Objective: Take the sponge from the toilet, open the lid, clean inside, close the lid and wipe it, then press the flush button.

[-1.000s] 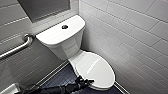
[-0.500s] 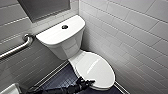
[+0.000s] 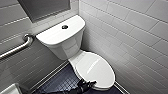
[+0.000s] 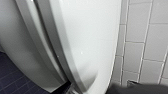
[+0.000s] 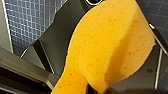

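Left gripper [image 3: 88, 84] nearer glossy lid [image 3: 96, 67]

The head camera looks steeply down from high up on a white glossy ceramic toilet [image 3: 72, 47] in mid-frame, with its white oval plastic lid [image 3: 93, 68] at lower centre. The left wrist camera sits very close along that lid's edge [image 4: 87, 45] and faces the white tiled wall [image 4: 147, 37]. The head view shares both of these. The right wrist camera looks past a very near orange porous sponge [image 5: 110, 50] onto the small-tiled floor [image 5: 32, 22].

lid [image 3: 96, 67] on toilet [image 3: 67, 47] (wall [image 3: 132, 32] right), rail [image 3: 17, 48] — left
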Controlling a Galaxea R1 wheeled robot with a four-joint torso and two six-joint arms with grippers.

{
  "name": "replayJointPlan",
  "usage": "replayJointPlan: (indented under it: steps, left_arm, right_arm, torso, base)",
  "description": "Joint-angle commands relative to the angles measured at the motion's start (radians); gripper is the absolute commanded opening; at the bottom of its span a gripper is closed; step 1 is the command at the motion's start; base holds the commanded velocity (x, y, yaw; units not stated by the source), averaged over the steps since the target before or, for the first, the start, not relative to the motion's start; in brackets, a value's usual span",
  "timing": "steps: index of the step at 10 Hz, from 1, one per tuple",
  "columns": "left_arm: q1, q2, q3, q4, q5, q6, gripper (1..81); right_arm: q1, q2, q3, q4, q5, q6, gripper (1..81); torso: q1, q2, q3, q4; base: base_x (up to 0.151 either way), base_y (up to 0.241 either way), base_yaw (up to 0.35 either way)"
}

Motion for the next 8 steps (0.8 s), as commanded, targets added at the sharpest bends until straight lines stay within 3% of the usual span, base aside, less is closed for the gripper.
replayJointPlan:
  steps: [1,4,8]
  left_arm:
    - [-0.044,0.037,-0.026,0.041,-0.004,0.011,81.1]
    - [-0.027,0.073,-0.086,0.044,-0.024,0.006,81.1]
    - [-0.066,0.024,0.021,0.046,-0.024,0.006,81.1]
  right_arm:
    - [-0.016,-0.030,0.019,-0.020,-0.074,0.004,1.0]
    - [-0.014,-0.028,0.010,-0.020,-0.074,0.004,1.0]
    - [0.001,-0.008,-0.005,-0.020,-0.088,0.004,1.0]
  torso:
    - [0.000,0.000,0.000,0.000]
    - [0.000,0.000,0.000,0.000]
    - [0.000,0.000,0.000,0.000]
  base:
    - [0.000,0.000,0.000]
    - [0.000,0.000,0.000]
    - [0.000,0.000,0.000]
